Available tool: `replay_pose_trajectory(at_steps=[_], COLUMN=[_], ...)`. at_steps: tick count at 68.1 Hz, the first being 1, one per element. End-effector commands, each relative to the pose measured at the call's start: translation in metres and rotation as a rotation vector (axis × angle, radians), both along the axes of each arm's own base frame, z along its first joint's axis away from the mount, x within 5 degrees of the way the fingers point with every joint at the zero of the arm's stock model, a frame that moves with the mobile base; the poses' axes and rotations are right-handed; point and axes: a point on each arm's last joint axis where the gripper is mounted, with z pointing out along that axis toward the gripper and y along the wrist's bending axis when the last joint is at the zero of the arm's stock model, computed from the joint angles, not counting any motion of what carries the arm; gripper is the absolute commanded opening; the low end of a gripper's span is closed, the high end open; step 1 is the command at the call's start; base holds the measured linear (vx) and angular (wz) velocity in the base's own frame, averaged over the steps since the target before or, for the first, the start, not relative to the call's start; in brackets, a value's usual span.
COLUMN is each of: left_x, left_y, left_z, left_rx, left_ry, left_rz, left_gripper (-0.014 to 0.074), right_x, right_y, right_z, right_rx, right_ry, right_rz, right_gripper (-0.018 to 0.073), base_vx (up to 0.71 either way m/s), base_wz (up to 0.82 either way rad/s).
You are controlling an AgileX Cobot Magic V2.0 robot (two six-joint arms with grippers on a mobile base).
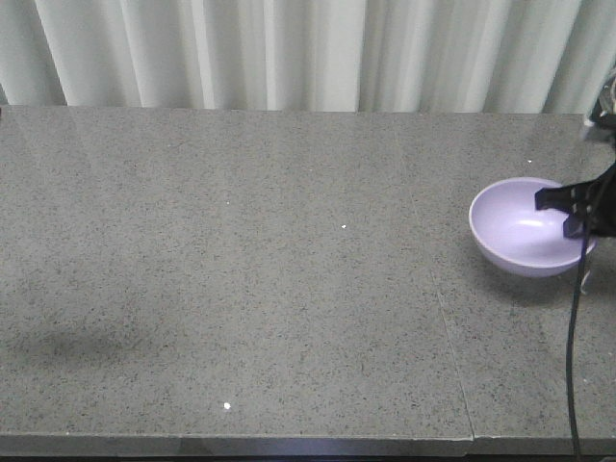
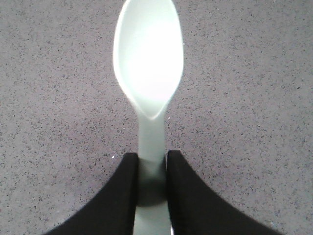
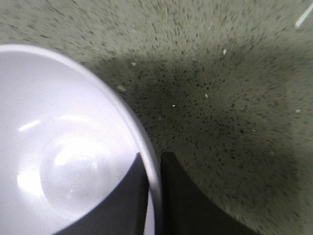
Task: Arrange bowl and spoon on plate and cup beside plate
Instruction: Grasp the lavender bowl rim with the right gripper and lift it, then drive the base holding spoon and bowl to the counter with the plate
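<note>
The lavender bowl is at the far right of the grey stone table, held by my right gripper, which is shut on its right rim: one finger inside the bowl, one outside. In the right wrist view my right gripper pinches the rim. A pale mint spoon points away from me above the tabletop, its handle clamped in my left gripper. The left gripper is out of the front view. The plate and the cup are out of view.
The grey speckled table has a seam running front to back at the right. A white curtain hangs behind the table. A black cable hangs from the right arm.
</note>
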Motion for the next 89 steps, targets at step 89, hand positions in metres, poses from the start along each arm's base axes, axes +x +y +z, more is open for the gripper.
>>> replay_pose_trajectory(at_steps=[89], left_x=[-0.006], left_y=[0.002], left_z=[0.015], left_rx=[-0.013], left_ry=[-0.091], left_rz=[0.001], left_gripper=[-0.0006], right_x=[-0.213], right_y=[0.040], right_z=[0.184], right_rx=[-0.095], right_ry=[-0.446], right_rz=[0.068], right_gripper=[-0.0006], base_vx=[0.00], base_wz=[0.00])
